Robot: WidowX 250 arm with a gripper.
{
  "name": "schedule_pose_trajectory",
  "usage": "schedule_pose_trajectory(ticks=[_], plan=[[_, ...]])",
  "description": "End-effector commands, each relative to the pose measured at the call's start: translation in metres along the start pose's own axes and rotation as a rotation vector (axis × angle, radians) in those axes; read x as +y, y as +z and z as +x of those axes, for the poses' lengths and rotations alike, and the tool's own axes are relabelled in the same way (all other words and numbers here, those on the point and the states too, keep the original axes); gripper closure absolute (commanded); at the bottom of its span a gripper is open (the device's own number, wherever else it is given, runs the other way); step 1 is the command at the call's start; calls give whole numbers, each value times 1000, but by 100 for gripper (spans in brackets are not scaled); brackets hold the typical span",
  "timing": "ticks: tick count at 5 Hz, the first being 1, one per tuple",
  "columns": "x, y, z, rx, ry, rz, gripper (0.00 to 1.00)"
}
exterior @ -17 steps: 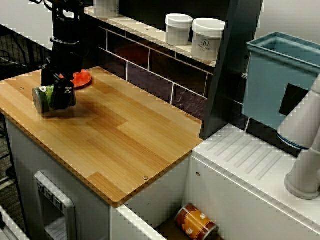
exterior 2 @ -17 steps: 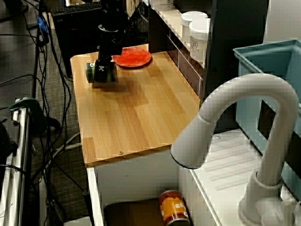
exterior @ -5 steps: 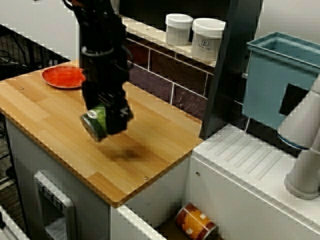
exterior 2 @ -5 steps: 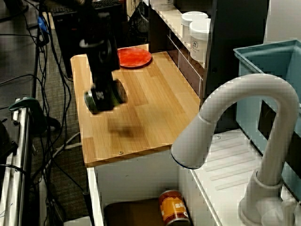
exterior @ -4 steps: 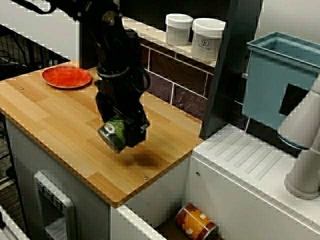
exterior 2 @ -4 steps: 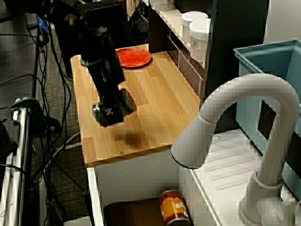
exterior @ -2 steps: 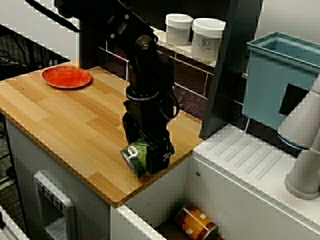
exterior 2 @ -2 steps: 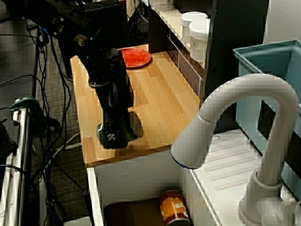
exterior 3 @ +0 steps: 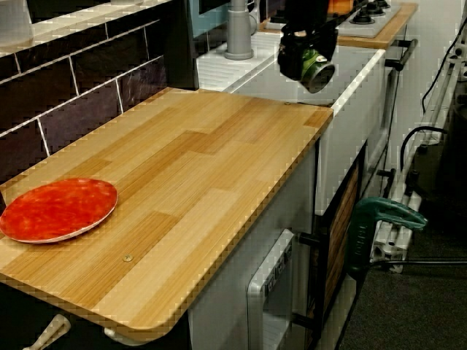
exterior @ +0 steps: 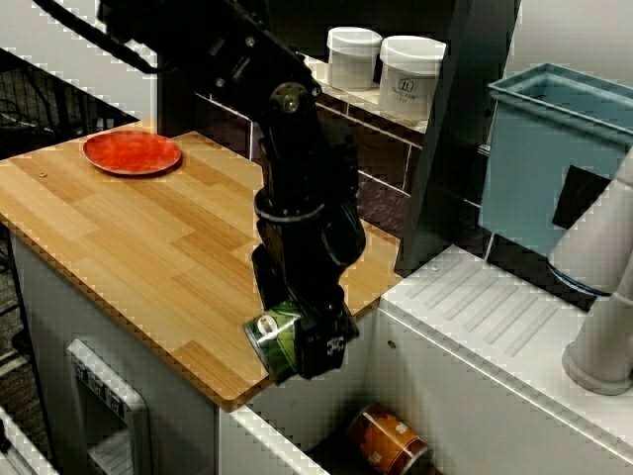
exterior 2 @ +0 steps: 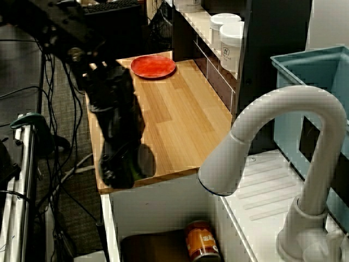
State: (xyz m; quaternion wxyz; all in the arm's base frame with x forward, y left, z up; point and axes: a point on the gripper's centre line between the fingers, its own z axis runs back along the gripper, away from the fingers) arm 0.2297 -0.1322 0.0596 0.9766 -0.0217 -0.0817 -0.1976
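Observation:
My black gripper is shut on a green can, holding it on its side. In the view across the counter the can hangs over the right front corner of the wooden counter, right at the edge of the sink. Behind the faucet, the other view shows the gripper and can at the counter's near end. Looking from the plate end, the can and gripper hover above the counter's far corner. An orange can lies on its side down in the sink.
A red plate rests at the counter's far left end. Two white jars stand on the tiled ledge behind. A white faucet and a blue bin stand past the sink. A green clamp sits beside the cabinet.
The gripper lifted the green can from beside the red plate and carried it along the counter to the corner by the sink, lowering a little in the last moments.

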Motion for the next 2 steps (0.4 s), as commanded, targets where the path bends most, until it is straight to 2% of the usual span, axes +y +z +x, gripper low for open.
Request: schedule_pose_trajectory(ticks=[1, 2], plan=[[-28, -5, -11, -69, -18, -24, 0], [-34, -22, -6, -68, 4, -7, 0]])
